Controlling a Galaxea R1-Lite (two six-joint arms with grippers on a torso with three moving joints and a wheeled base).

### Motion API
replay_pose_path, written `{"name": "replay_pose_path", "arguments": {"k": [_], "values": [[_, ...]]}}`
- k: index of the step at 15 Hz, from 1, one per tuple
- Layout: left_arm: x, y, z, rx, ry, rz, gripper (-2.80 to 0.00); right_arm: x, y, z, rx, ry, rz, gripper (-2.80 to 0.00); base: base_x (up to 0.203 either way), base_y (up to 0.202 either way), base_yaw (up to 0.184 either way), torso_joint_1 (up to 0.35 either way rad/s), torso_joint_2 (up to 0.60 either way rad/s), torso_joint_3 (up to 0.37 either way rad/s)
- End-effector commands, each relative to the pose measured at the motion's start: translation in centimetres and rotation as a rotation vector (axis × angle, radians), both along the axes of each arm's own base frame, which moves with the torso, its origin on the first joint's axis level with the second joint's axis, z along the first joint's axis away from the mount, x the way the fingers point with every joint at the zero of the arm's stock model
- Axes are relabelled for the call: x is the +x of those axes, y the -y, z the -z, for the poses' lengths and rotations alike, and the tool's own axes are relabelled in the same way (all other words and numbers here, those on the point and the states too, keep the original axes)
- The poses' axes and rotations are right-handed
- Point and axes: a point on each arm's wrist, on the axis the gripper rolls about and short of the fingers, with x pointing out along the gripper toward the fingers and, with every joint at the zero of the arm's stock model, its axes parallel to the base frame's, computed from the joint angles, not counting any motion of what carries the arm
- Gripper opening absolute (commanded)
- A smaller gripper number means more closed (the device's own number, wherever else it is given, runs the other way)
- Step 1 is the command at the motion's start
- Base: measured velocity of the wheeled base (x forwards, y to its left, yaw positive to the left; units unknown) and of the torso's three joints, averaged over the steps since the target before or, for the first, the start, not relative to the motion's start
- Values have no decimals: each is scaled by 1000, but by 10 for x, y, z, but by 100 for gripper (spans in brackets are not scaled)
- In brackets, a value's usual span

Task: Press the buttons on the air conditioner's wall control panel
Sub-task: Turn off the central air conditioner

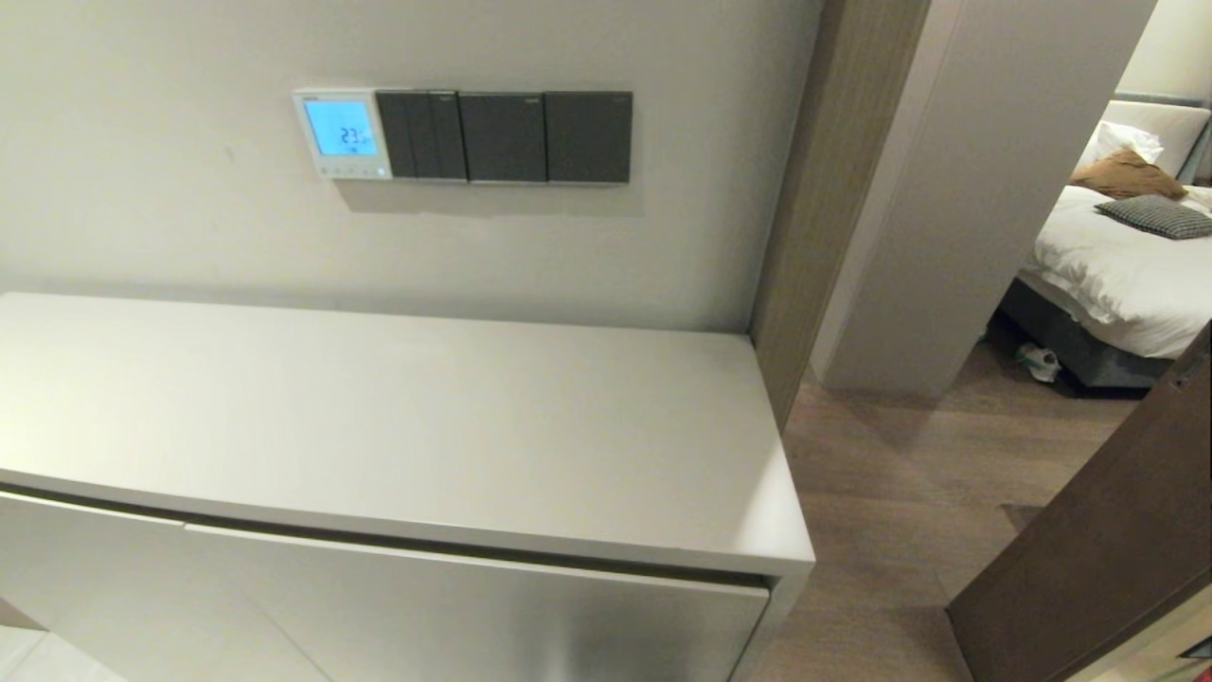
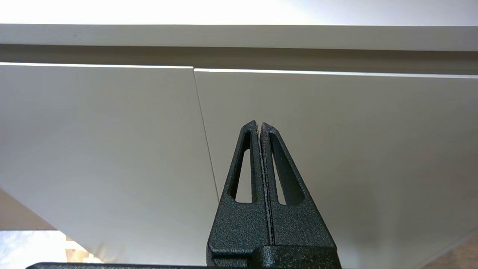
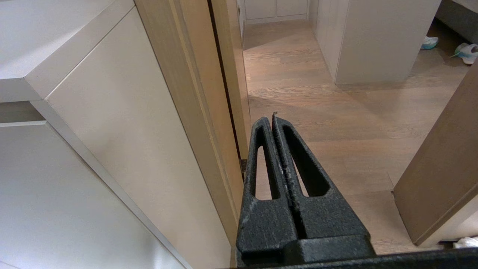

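The air conditioner's wall control panel [image 1: 342, 134] is a small white square on the wall, its screen glowing light blue with the digits 23. Its row of tiny buttons [image 1: 355, 171] runs along its lower edge. Neither arm shows in the head view. My left gripper [image 2: 259, 124] is shut and empty, low down in front of the cabinet doors. My right gripper [image 3: 270, 118] is shut and empty, low beside the cabinet's right end, over the wooden floor.
Three dark grey switch plates [image 1: 504, 137] sit right of the panel. A white cabinet [image 1: 398, 426] stands below against the wall, with two doors [image 2: 112, 149]. A wooden door frame [image 1: 833, 189], an open brown door [image 1: 1108, 540] and a bed [image 1: 1127, 256] lie to the right.
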Motion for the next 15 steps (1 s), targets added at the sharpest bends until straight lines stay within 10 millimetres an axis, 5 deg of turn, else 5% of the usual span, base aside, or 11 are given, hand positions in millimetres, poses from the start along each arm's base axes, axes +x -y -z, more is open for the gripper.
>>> {"name": "replay_pose_path", "arguments": {"k": [1,15], "values": [[0,0,0,-17,0,-13,-280,0,0,0,0,-3,-1,-280,0,0,0,0,0,0],[0,0,0,-23,3,-17,-280,0,0,0,0,-3,-1,-280,0,0,0,0,0,0]]}}
